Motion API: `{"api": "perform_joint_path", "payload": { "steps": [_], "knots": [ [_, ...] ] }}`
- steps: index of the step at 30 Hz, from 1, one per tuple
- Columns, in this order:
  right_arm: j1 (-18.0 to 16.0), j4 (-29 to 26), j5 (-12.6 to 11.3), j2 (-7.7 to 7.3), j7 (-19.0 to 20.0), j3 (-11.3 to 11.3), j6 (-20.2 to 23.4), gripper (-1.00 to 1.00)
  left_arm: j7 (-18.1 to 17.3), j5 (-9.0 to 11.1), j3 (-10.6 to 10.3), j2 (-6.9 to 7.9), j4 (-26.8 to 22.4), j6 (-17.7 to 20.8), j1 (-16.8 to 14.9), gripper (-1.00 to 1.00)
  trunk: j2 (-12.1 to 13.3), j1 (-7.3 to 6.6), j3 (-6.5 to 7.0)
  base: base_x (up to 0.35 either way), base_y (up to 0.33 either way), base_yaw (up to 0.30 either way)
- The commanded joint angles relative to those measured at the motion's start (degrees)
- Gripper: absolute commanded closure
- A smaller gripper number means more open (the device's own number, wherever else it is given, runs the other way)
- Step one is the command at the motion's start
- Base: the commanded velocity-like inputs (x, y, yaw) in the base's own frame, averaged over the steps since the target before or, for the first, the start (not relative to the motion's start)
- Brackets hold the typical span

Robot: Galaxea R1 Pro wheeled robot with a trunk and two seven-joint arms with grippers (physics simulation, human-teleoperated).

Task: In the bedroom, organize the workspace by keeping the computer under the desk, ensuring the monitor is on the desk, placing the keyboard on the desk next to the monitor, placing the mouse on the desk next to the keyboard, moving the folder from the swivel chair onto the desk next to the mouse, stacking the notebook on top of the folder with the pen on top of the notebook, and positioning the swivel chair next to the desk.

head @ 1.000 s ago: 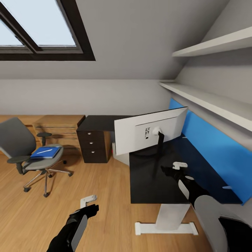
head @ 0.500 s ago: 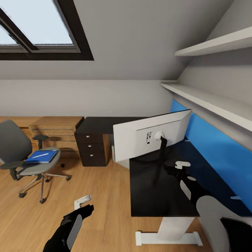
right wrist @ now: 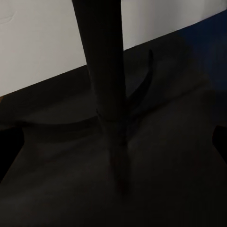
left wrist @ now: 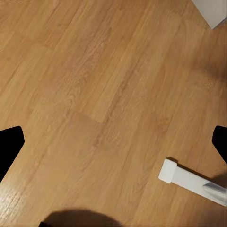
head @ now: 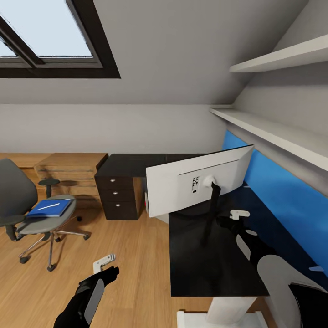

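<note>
On the desk (head: 200,264) the monitor (head: 196,182) is standing, its white back facing the camera, the right gripper (head: 229,222) hovering released near its neck. Left gripper (head: 105,269) is hanging spread over the floor; folder (head: 49,207) is lying on the swivel chair (head: 27,207)

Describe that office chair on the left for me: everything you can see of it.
The swivel chair stands on the wooden floor, apart from the desk. It has a grey padded back and seat, black armrests and a shiny metal star base on castors. On its seat lies a flat blue folder with a thin white pen on top. Its left part is cut off by the picture's edge.
</note>
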Motion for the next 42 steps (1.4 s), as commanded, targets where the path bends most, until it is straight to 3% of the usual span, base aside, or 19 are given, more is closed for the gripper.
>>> {"api": "perform_joint_path", "payload": {
  "steps": [1, 24, 42],
  "knots": [
    [-0.06, 0.08, -0.09, 0.02, 0.5, -0.45, -0.19, -1.0, 0.33, 0.6, 0.17, -0.03, -0.1, 0.24, -0.02, -1.0, -0.13, 0.05, -0.13, 0.078, 0.0, 0.0],
    [-0.06, 0.08, -0.01, 0.02, 0.51, -0.41, -0.23, -1.0, 0.28, 0.6, 0.31, -0.08, -0.11, 0.22, -0.01, -1.0, -0.13, 0.05, -0.13, 0.126, 0.0, 0.0],
    [-0.06, 0.08, -0.09, 0.12, 0.57, -0.39, -0.23, -1.0, 0.34, 0.7, 0.31, -0.21, -2.1, 0.32, -0.01, -1.0, -0.13, 0.05, -0.13, 0.01, 0.0, 0.0]
  ]
}}
